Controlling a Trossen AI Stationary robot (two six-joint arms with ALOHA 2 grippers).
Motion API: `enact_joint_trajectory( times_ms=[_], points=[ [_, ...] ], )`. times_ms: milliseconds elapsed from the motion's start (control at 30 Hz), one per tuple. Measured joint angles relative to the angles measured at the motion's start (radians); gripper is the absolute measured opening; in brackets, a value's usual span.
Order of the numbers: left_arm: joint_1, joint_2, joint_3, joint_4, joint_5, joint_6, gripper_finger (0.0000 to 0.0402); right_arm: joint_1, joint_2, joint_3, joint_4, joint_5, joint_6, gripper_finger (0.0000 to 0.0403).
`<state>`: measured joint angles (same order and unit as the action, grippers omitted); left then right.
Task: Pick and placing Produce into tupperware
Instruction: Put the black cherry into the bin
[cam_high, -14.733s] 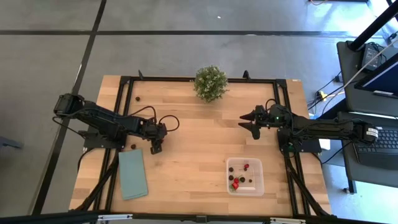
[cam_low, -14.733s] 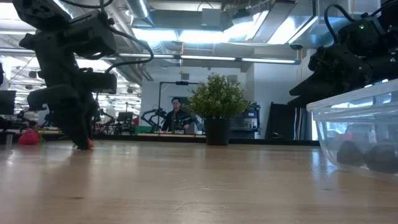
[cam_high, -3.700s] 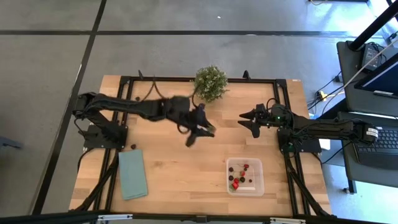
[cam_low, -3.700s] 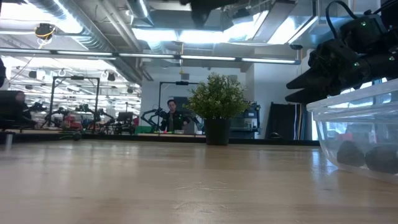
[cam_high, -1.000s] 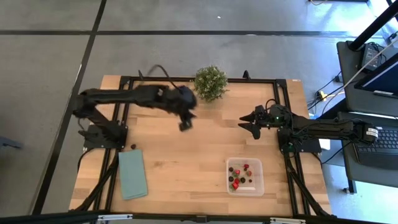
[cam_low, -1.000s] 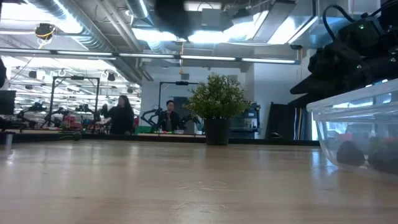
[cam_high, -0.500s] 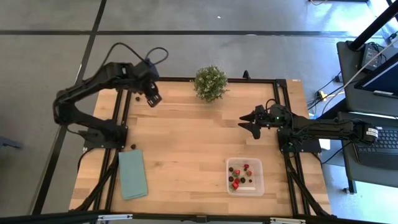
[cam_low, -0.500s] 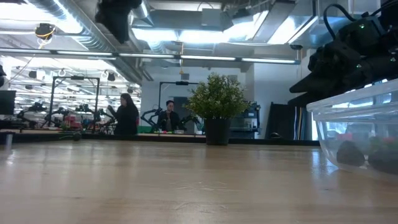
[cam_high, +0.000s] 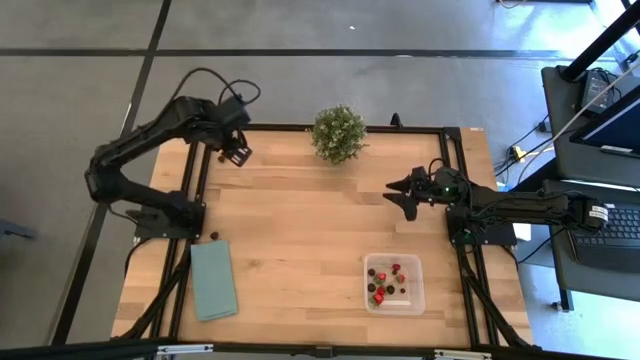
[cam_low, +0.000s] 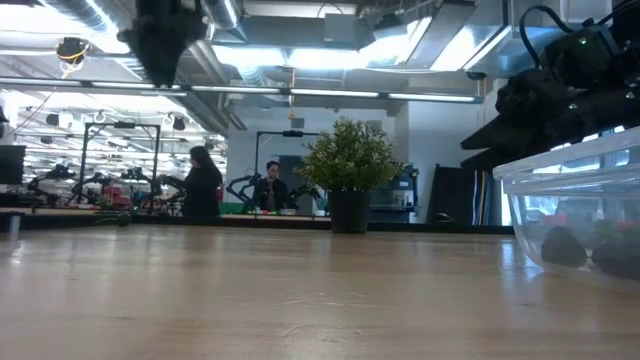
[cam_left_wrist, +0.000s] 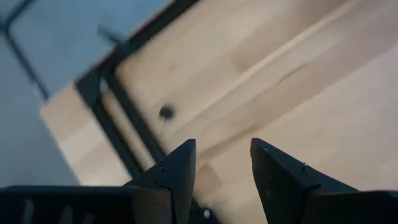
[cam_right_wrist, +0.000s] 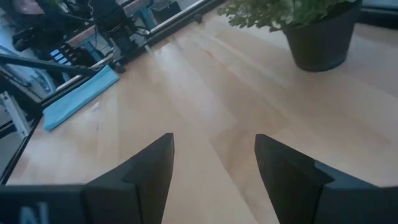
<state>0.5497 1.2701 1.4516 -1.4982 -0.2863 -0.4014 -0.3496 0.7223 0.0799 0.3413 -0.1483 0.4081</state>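
Observation:
The clear tupperware (cam_high: 393, 283) stands on the table near its front right and holds several red and dark berries (cam_high: 380, 291). One dark berry (cam_left_wrist: 166, 112) lies on the wood at the far-left corner, and another (cam_high: 213, 236) lies by the teal cloth. My left gripper (cam_high: 236, 153) hangs high over the far-left corner, pointing steeply down, open, with nothing between its fingers (cam_left_wrist: 222, 168). My right gripper (cam_high: 400, 196) hovers at the right, above the table's middle, open and holding nothing (cam_right_wrist: 214, 162).
A potted green plant (cam_high: 338, 133) stands at the far edge's middle. A flat teal cloth (cam_high: 214, 279) lies at the near left. The black frame rail (cam_left_wrist: 118, 106) runs along the table's left and far edges. People stand in the room behind (cam_low: 200, 185).
My left gripper has swung from beside the plant toward the table's far-left corner, rising a lot, tipping more steeply downward and rolling. The right arm has kept still.

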Motion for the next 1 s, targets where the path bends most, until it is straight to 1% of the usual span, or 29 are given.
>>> enact_joint_trajectory(
  times_ms=[100, 300, 367, 533, 633, 867, 1000],
  points=[
    [0.057, 0.0, -0.103, 0.042, -0.009, -0.015, 0.0141, 0.0, 0.0, 0.0, 0.0, 0.025, -0.001, 0.0226],
    [0.114, 0.001, -0.332, 0.268, -0.01, 0.006, 0.0134, 0.0, 0.0, 0.0, 0.0, 0.027, -0.005, 0.0226],
    [0.123, 0.001, -0.388, 0.339, -0.01, 0.038, 0.0132, 0.0, 0.0, 0.0, 0.0, 0.027, -0.003, 0.0226],
    [0.132, 0.001, -0.477, 0.451, -0.008, 0.036, 0.0133, 0.0, 0.0, 0.0, 0.0, 0.027, 0.002, 0.0226],
    [0.136, 0.001, -0.503, 0.466, -0.011, 0.012, 0.0154, 0.0, 0.0, 0.0, 0.0, 0.027, 0.002, 0.0226],
    [0.136, 0.001, -0.513, 0.475, -0.016, 0.011, 0.0235, 0.0, 0.0, 0.0, 0.0, 0.027, 0.006, 0.0226],
    [0.129, 0.001, -0.513, 0.469, -0.014, 0.013, 0.026, 0.0, 0.0, 0.0, 0.0, 0.027, 0.008, 0.0226]
  ],
)
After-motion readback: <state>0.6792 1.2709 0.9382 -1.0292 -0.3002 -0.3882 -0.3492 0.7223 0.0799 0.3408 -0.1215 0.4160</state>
